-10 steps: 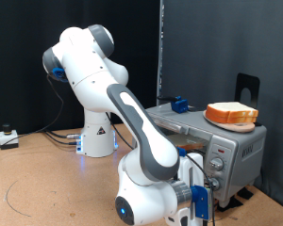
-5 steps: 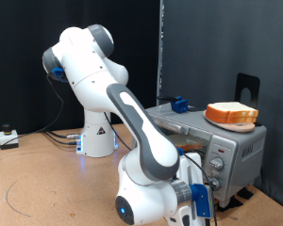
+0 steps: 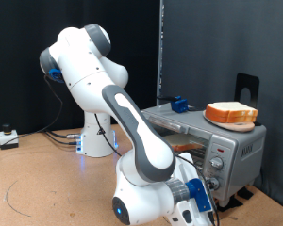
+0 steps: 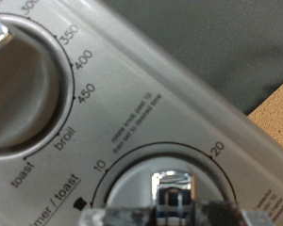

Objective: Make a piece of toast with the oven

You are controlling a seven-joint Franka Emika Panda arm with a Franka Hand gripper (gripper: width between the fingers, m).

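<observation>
The silver-grey oven (image 3: 238, 149) stands at the exterior view's right with its glass door closed. A tan shape (image 3: 186, 147) shows behind the glass; I cannot tell if it is the piece of toast. My gripper (image 3: 211, 181) is at the oven's knob column, at the lowest knob. In the wrist view the timer knob (image 4: 173, 185) fills the lower middle with its shiny grip straight ahead, and blurred grey fingertips (image 4: 123, 217) flank it at the frame's edge. The temperature knob (image 4: 19, 80) is beside it.
A round pale pink plate with another bread slice (image 3: 231, 114) sits on the oven's top. A small blue object (image 3: 179, 104) lies on the top's far side and a black stand (image 3: 247, 87) rises behind. Cables and a small box (image 3: 8, 137) lie on the wooden table at the left.
The arm's lower link has shifted slightly to the exterior view's left and the hand has turned a little at the knobs. The oven and plate have not moved.
</observation>
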